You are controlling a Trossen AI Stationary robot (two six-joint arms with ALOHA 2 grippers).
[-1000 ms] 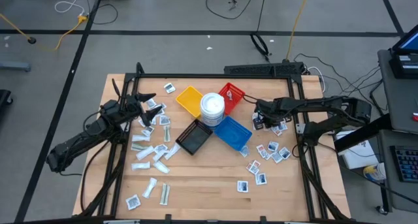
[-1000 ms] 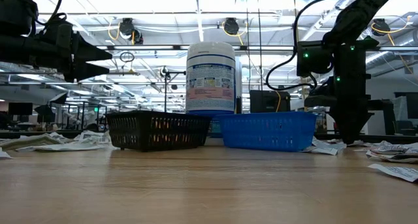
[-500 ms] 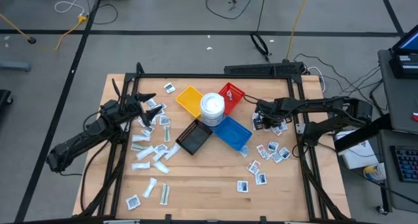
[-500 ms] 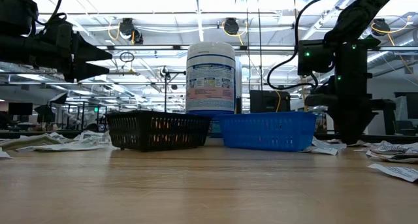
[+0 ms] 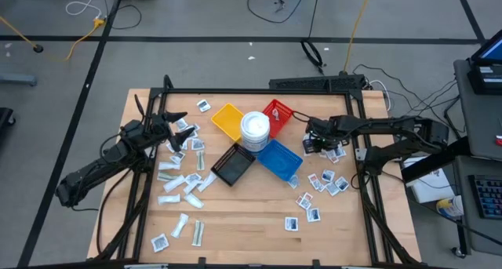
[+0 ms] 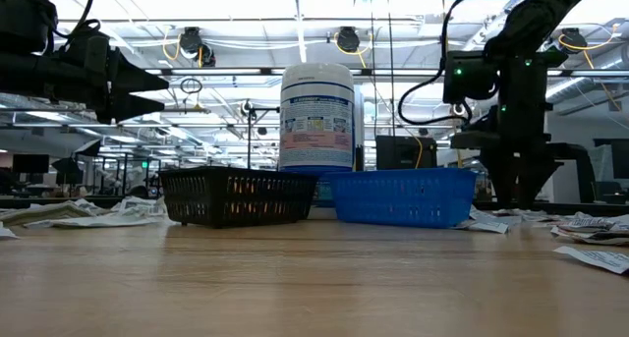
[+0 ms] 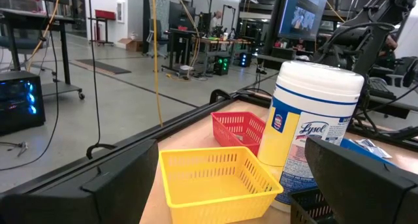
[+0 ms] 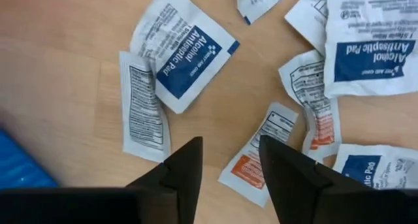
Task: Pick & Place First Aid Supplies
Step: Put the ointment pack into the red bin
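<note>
My left hand (image 5: 174, 126) is hanging over the left side of the counter (image 5: 235, 222) with its fingers spread wide and nothing in them, just above a scatter of long pale strips (image 5: 179, 183) and a few square packets. In the middle the yellow tray (image 5: 227, 120), red tray (image 5: 277, 112), black tray (image 5: 232, 165) and blue tray (image 5: 280, 160) are fanning out around the white tub (image 5: 254, 128).

My right hand (image 8: 228, 162) is pointing down at the packets right of the blue tray, fingers a little apart and holding nothing. Directly under it an orange-printed packet (image 8: 258, 159) is lying flat, with a blue alcohol pad (image 8: 179, 51) beside it and more overlapping nearby.

I'm guessing these weigh next to nothing and are thin, floppy and a bit slick, so pinching them flat off the wood is looking fiddly. I'm thinking a raised corner or crinkled edge is the spot to grab, and a loner beats one from the overlapping bunch or I'm dragging two up at once.
</note>
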